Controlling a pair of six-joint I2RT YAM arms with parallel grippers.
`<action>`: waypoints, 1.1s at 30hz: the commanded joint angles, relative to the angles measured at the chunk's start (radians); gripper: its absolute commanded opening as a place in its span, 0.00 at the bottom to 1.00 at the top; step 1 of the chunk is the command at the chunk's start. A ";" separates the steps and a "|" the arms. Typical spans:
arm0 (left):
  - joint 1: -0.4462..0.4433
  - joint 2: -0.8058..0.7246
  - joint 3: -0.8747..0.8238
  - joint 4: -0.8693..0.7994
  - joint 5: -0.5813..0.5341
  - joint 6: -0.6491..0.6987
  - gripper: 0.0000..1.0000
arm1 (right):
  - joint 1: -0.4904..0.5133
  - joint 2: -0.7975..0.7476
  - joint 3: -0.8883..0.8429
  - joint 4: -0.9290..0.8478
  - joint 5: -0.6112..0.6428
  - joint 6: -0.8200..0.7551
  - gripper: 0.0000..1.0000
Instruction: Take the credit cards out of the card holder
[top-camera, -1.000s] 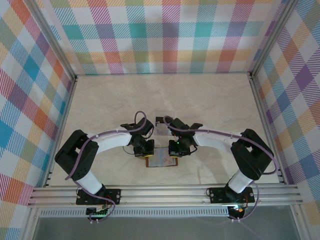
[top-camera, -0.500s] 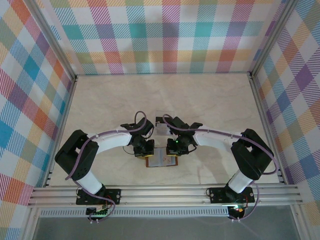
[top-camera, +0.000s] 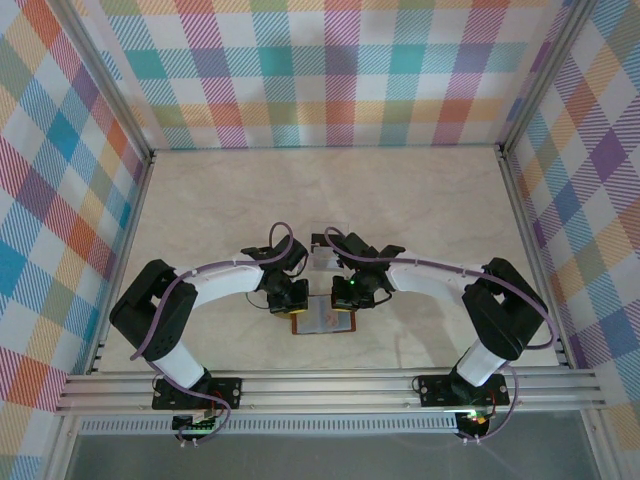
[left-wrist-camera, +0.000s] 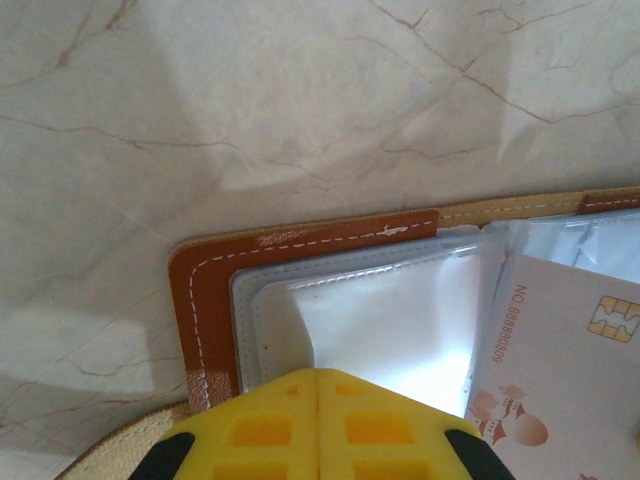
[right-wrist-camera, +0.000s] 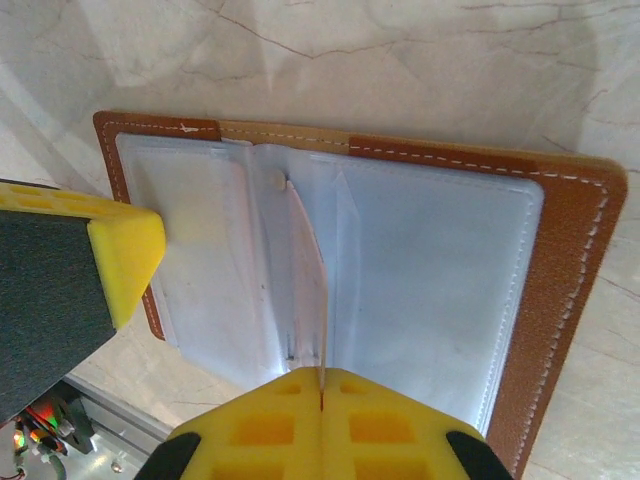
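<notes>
Tan-brown leather card holder (top-camera: 323, 318) lay open between both grippers, its long axis running arm to arm. We found the left gripper (left-wrist-camera: 317, 378) closed and empty, pressing one page beside a chip-bearing credit card (left-wrist-camera: 570, 340). The right gripper (right-wrist-camera: 321, 385) was closed, pinching a thin leaf (right-wrist-camera: 312, 290) near the fold; we could not tell whether it was a card or a sleeve.

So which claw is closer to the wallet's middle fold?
Right. The right gripper pinches a thin sheet at the card holder's fold; the left gripper is over its left page, near the outer edge.
</notes>
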 joint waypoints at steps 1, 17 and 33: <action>-0.013 -0.039 0.012 -0.069 -0.039 0.005 0.08 | 0.004 -0.064 0.020 -0.069 0.071 -0.027 0.03; 0.006 -0.153 -0.004 -0.111 -0.104 0.006 0.11 | -0.079 -0.068 0.273 -0.268 0.226 -0.591 0.01; 0.065 -0.228 -0.102 -0.115 -0.093 0.012 0.13 | -0.132 0.119 0.571 -0.382 0.254 -1.490 0.00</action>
